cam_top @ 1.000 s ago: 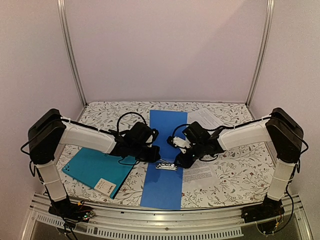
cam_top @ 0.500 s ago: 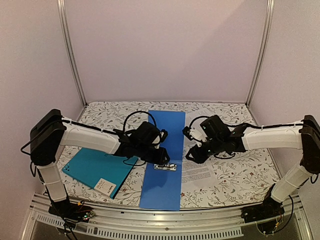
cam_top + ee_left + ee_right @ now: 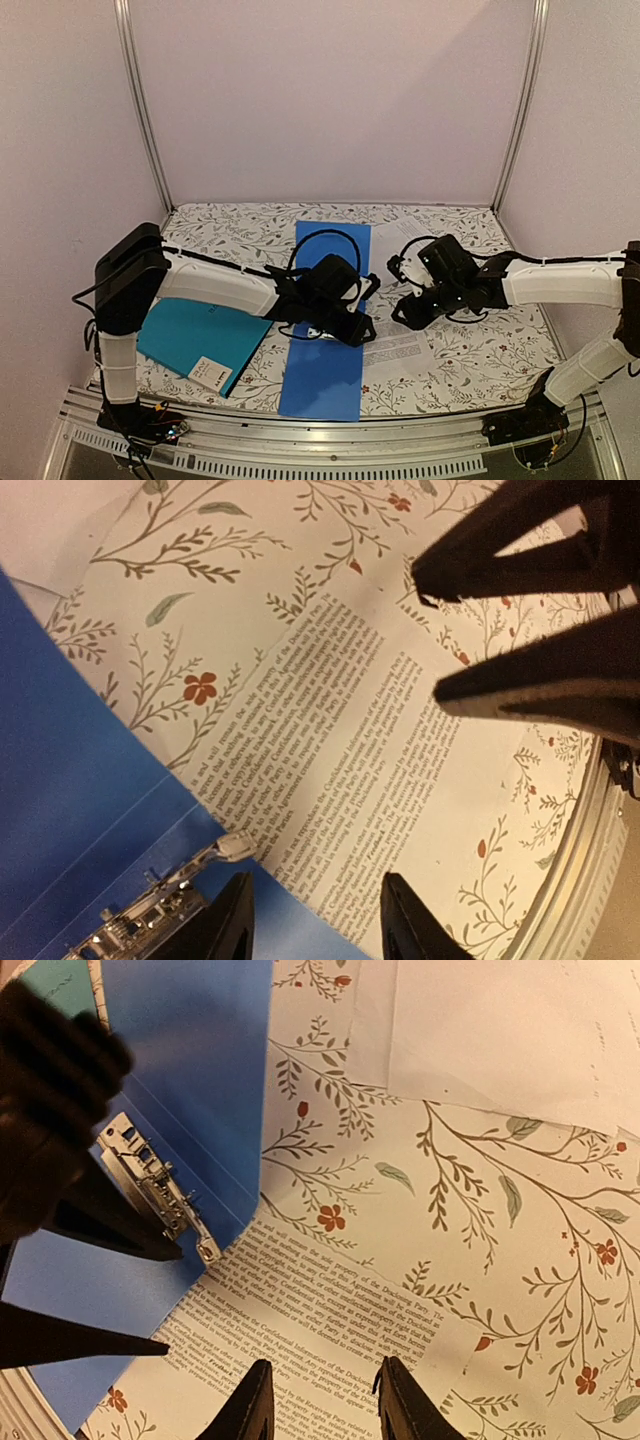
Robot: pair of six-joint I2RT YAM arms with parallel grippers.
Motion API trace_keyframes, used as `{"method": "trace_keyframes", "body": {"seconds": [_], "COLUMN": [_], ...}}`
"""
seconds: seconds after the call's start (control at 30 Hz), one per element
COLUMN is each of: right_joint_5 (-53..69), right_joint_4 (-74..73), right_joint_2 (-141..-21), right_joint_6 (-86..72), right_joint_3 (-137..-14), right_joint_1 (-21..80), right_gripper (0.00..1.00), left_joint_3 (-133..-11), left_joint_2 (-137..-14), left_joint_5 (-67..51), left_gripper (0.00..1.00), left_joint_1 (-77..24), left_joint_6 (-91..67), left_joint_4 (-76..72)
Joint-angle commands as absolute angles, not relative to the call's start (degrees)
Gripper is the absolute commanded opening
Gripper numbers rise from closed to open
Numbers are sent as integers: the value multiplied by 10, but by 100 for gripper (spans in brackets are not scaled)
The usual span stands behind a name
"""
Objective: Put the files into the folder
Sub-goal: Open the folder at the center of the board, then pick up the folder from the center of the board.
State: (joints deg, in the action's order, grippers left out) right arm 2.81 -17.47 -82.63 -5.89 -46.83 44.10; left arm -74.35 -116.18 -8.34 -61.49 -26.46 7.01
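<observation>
On the table [image 3: 230,230], two sheets [image 3: 395,350] [image 3: 395,235], one teal folder [image 3: 195,335], one blue folder [image 3: 322,375]; left tool [image 3: 315,910], right tool [image 3: 320,1385] parted.

L arm [image 3: 215,285] & R arm [image 3: 560,285]: white shells, blk joints, looped blk cables [image 3: 322,232].

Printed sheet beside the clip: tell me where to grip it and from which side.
The printed sheet lies flat on the tablecloth, so only an edge can be pinched. Probably take its right edge, coming from the right: the metal clip crowds its left corner.
</observation>
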Motion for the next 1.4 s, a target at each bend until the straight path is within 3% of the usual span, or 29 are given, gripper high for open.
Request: {"method": "trace_keyframes", "body": {"seconds": [0.0, 0.3, 0.47, 0.67, 0.83, 1.0, 1.2, 1.37], "right_joint_5": [-16, -27, 26, 86, 109, 116, 123, 121], "right_joint_4": [-211, -303, -350, -368, -350, -346, -348, -347], "right_joint_2": [-817, -838, -862, -868, -841, -841, -843, -837], "right_joint_6": [-98, -187, -231, -264, -284, -286, -276, -271], "right_joint_3": [-462, -487, -497, -476, -438, -432, -426, -423], "right_joint_1": [415, 380, 376, 375, 376, 376, 375, 376], "right_gripper": [37, 44, 52, 56, 56, 55, 54, 53], "left_joint_3": [-770, -722, -665, -594, -558, -568, -573, -612], "left_joint_2": [-1169, -1065, -990, -918, -902, -924, -965, -1006], "left_joint_5": [-77, -7, 86, 101, 52, 15, -151, -226], "left_gripper": [45, 57, 60, 70, 81, 86, 97, 98], "left_joint_1": [-634, -637, -621, -562, -500, -450, -378, -349], "left_joint_6": [-198, -175, -171, -185, -161, -126, -90, -36], "left_joint_4": [105, 117, 143, 149, 115, 118, 71, 65]}}
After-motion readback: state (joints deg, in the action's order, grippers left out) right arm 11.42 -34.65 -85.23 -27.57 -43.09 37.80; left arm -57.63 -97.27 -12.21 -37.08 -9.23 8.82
